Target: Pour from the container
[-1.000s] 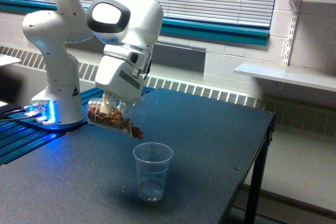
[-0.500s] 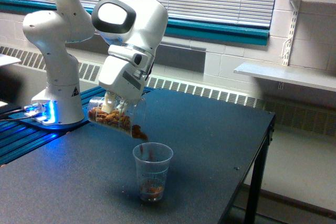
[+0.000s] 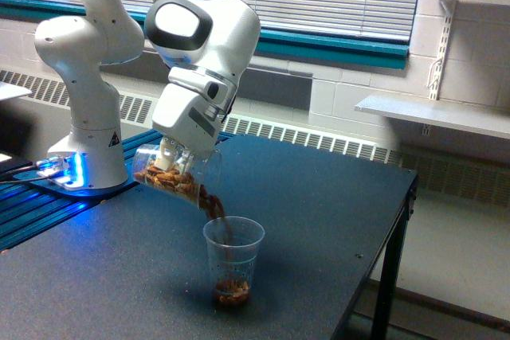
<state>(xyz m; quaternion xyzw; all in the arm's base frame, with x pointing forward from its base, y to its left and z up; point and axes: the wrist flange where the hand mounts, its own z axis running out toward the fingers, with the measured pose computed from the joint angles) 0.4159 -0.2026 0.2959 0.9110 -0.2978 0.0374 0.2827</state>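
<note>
The container [image 3: 177,175], a clear wide jar with brown nut-like pieces inside, is tipped with its mouth down toward the exterior view's right. My gripper [image 3: 177,158] is shut on it from the side. A stream of brown pieces [image 3: 215,209] falls from the jar's mouth into a clear plastic cup [image 3: 233,260] standing upright on the dark table [image 3: 319,220]. A small heap of pieces lies in the cup's bottom.
The arm's white base [image 3: 84,149] stands at the exterior view's left on a blue-lit mount. The table's edge runs down the right side, with a leg below. A white wall shelf [image 3: 434,113] and a radiator sit behind.
The jar has tilted a little further and shifted slightly right. Pieces began to fall, and the empty cup now holds a growing heap at its bottom.
</note>
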